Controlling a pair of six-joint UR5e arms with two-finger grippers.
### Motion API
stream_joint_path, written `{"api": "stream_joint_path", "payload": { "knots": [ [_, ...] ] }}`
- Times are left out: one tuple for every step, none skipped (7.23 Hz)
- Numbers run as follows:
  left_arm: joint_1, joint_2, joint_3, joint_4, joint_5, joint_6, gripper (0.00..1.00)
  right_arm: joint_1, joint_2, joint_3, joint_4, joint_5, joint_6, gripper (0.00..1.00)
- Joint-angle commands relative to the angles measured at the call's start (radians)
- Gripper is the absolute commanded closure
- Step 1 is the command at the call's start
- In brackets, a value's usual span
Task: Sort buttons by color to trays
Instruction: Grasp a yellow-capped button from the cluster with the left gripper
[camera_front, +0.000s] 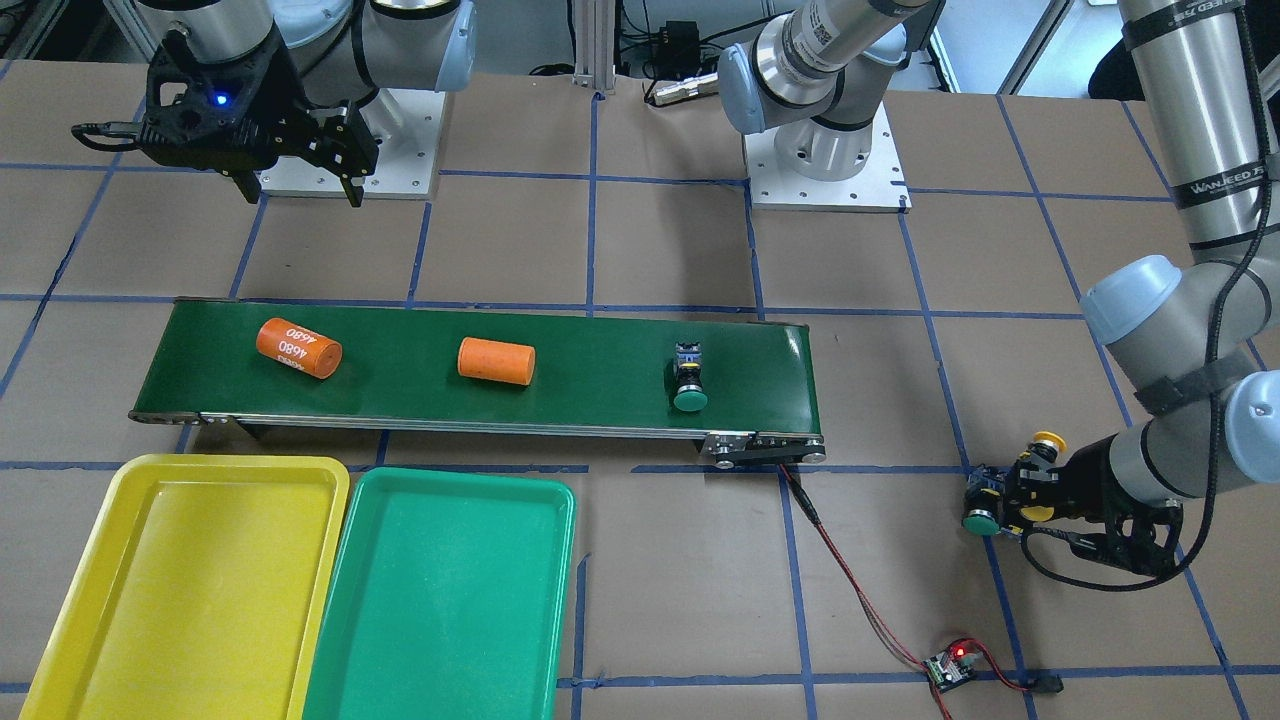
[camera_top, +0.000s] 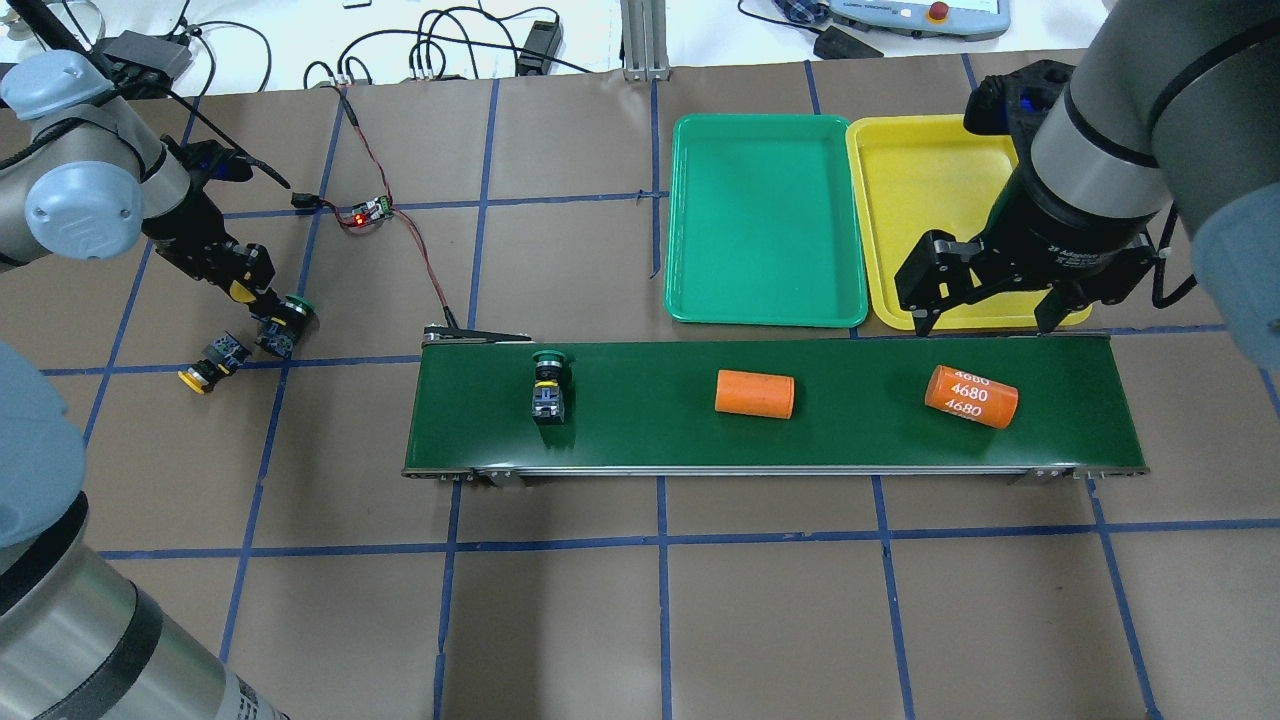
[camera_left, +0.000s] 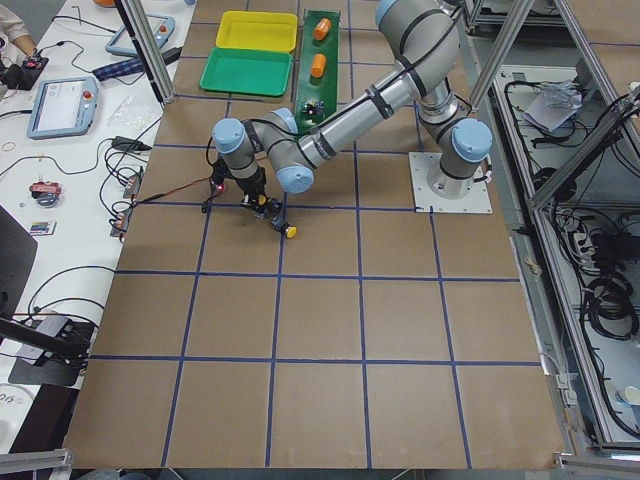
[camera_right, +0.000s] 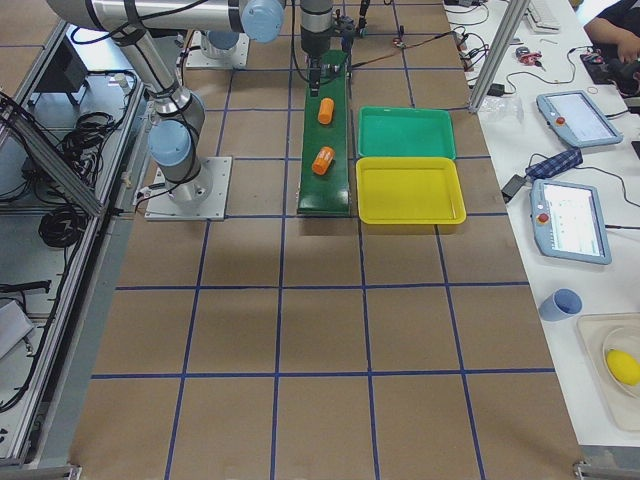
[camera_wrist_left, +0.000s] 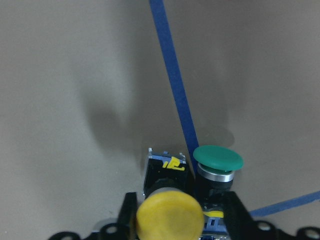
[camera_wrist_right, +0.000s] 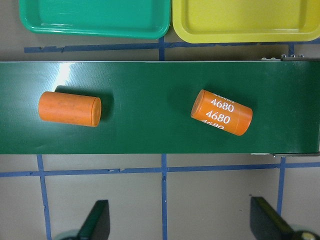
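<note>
My left gripper is low over the table left of the belt. In the left wrist view its fingers flank a yellow button and a green button side by side, and are closing on the pair. Another yellow button lies loose on the table beside it. A second green button lies on the belt's left end. My right gripper hangs open and holds nothing, between the belt's far edge and the yellow tray. The green tray stands next to that one. Both trays hold nothing.
Two orange cylinders lie on the dark green conveyor belt. A small circuit board with a red light and a red-black wire to the belt's left end lies behind the left gripper.
</note>
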Motion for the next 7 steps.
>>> {"api": "stream_joint_path", "payload": {
  "knots": [
    [0.002, 0.021, 0.026, -0.032, 0.005, -0.001, 1.0, 0.0, 0.0, 0.001, 0.005, -0.004, 0.0, 0.0],
    [-0.012, 0.071, 0.058, -0.14, 0.01, -0.018, 1.0, -0.002, -0.002, 0.01, 0.007, -0.004, 0.0, 0.0],
    [-0.027, 0.132, 0.075, -0.253, -0.004, -0.101, 1.0, 0.0, -0.003, 0.015, -0.005, 0.002, 0.001, 0.0],
    [-0.085, 0.195, 0.039, -0.33, -0.005, -0.23, 1.0, -0.002, -0.002, 0.015, -0.007, 0.001, 0.001, 0.0],
    [-0.168, 0.261, -0.023, -0.332, 0.004, -0.38, 1.0, -0.002, -0.003, 0.015, -0.007, 0.001, 0.001, 0.0],
    [-0.231, 0.312, -0.079, -0.337, -0.005, -0.503, 1.0, 0.0, -0.004, 0.015, -0.005, -0.003, 0.0, 0.0],
    [-0.313, 0.349, -0.163, -0.32, -0.004, -0.668, 1.0, 0.0, -0.004, 0.016, -0.004, -0.003, 0.0, 0.0]
  ]
}}
